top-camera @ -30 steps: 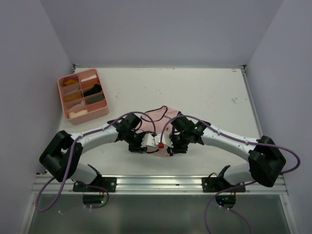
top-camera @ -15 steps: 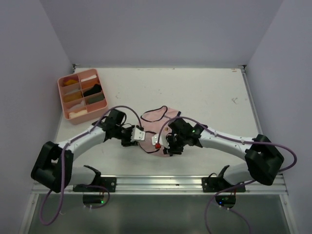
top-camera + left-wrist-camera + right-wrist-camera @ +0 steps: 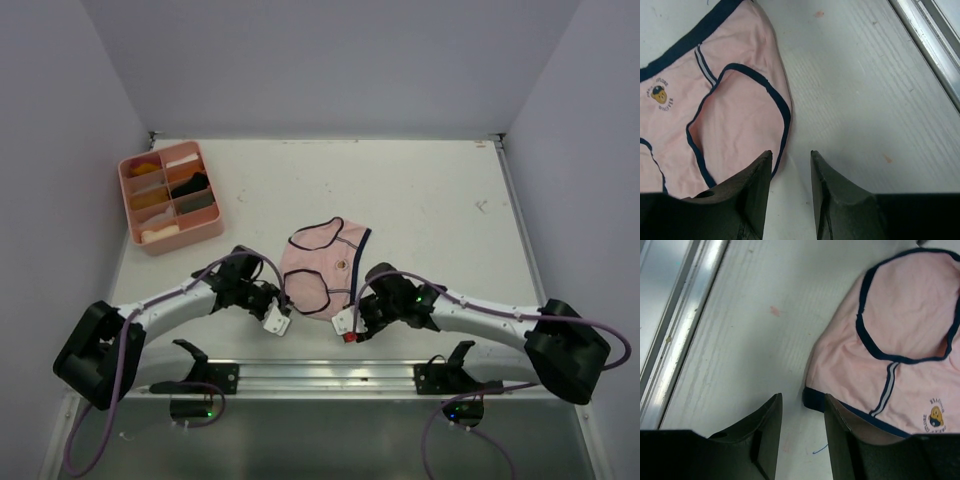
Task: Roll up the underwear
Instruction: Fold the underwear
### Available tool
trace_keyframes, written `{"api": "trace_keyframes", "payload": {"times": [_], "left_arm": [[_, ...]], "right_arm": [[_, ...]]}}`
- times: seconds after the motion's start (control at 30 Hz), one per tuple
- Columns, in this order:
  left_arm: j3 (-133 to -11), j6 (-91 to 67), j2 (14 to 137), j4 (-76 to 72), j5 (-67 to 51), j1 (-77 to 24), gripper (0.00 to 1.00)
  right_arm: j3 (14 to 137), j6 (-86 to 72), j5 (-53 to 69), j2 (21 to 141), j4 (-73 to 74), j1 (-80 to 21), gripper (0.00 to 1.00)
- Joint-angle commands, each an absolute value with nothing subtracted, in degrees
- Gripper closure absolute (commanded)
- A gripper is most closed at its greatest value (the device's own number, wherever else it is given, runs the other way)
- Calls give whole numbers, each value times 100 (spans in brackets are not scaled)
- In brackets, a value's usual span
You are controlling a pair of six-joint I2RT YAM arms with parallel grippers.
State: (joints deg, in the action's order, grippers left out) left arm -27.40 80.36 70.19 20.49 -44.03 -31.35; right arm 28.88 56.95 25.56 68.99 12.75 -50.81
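Note:
The pale pink underwear point(image 3: 322, 268) with thin dark edging lies spread flat on the white table, near the middle front. My left gripper point(image 3: 277, 320) sits just off its near left edge, open, with only bare table between the fingers. In the left wrist view the underwear point(image 3: 715, 100) shows a small printed badge, and its dark hem runs past the left gripper point(image 3: 791, 154). My right gripper point(image 3: 346, 325) is at the near right corner, also open and empty. In the right wrist view the underwear point(image 3: 900, 340) has its dark waistband corner right in front of the right gripper point(image 3: 803, 396).
A pink compartment tray point(image 3: 190, 237) stands at the back left, holding several small rolled cloths of mixed colours. A metal rail point(image 3: 320, 375) runs along the table's near edge, close behind both grippers. Walls enclose the table on three sides.
Both grippers have drawn back toward the near edge, off the underwear. The garment now lies uncovered and spread out, where before the grippers were over its near part.

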Motion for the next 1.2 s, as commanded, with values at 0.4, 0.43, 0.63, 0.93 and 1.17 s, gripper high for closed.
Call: {"api": "trace_keyframes", "payload": {"times": [0.4,0.43,0.63,0.93,1.17], "left_arm": [[-3006,9282,7725,1530,-4281,-3718,63],[-3023,9290,7795,1529,-4254,-3718,64],[-3041,9308,7919,1398,-4035,-3718,64],[-3261,9606,8200,1819,-3806,-3806,92],[-3323,9536,7665,2889,-4174,-3823,100]], "right_arm": [[2724,7181,2435,7426,413,-5484,60],[2742,7172,2417,7444,396,-5484,60],[2725,7365,2365,7506,413,-5484,70],[2988,7164,2241,7744,545,-5484,100],[3137,6610,2487,6998,1326,-5484,100]]}}
